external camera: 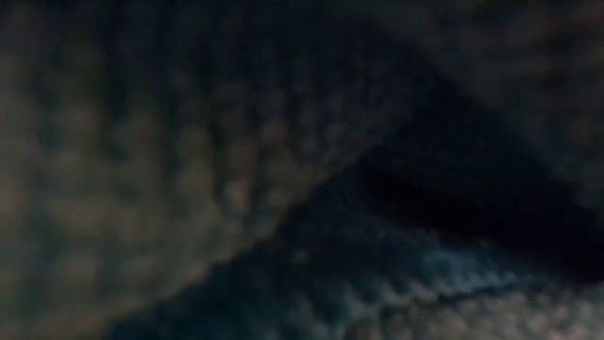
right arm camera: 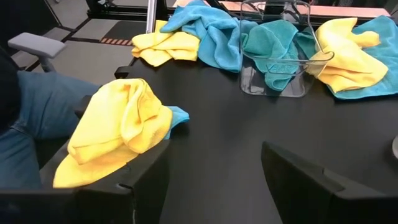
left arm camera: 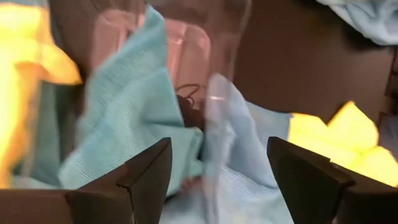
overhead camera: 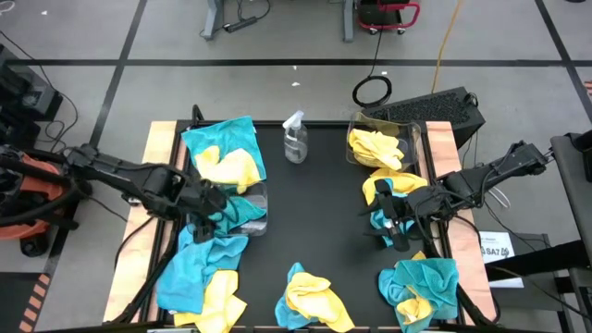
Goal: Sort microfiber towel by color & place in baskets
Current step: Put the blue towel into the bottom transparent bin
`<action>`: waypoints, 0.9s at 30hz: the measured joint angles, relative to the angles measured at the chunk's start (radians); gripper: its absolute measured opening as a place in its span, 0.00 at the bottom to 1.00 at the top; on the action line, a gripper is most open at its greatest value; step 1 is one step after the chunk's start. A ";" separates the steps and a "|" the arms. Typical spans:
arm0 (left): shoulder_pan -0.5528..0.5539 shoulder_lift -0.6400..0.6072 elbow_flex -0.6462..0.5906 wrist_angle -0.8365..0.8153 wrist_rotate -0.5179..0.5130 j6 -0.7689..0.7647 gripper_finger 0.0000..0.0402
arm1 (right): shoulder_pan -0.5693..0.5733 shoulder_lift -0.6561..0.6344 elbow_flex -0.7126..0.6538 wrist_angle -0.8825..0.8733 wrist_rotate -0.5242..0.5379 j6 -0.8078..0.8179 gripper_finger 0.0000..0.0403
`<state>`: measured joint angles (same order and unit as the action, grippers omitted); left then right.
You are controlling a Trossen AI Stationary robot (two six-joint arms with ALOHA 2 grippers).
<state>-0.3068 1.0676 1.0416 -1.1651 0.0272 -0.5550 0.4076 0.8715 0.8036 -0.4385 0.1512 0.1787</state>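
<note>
A: Where are the towels, counting from the spray bottle (overhead camera: 295, 137)?

B: Teal cloths (overhead camera: 239, 213) fill the clear bin (overhead camera: 262, 196) on the left-arm side of it; yellow cloths (overhead camera: 375, 148) sit in the other bin (overhead camera: 413, 135) on the right-arm side. Mixed piles (overhead camera: 314, 301) lie on the black mat (overhead camera: 314, 217), toward the near edge from the bottle.

A: The grippers?

B: The left gripper (left arm camera: 217, 165) hangs over the teal bin, jaws apart, empty. The right gripper (right arm camera: 214, 165) stands beside a yellow cloth (right arm camera: 118, 127), jaws apart, gripping nothing.

A: Any writing?

B: A white label (overhead camera: 496, 247) beyond the table, too small to read.
</note>
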 joint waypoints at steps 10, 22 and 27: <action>-0.271 0.073 0.000 0.004 0.006 -0.304 0.67 | 0.000 0.000 0.000 0.001 0.000 -0.033 0.60; -0.530 0.270 -0.001 0.088 0.005 -0.582 0.67 | 0.000 0.000 0.000 0.041 0.000 -0.038 0.60; -0.587 0.324 -0.001 0.091 0.000 -0.659 0.67 | 0.000 0.000 0.000 0.058 0.000 -0.038 0.60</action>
<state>-0.8940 1.3916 1.0405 -1.0741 0.0274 -1.2135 0.4080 0.8715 0.8040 -0.3803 0.1513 0.1410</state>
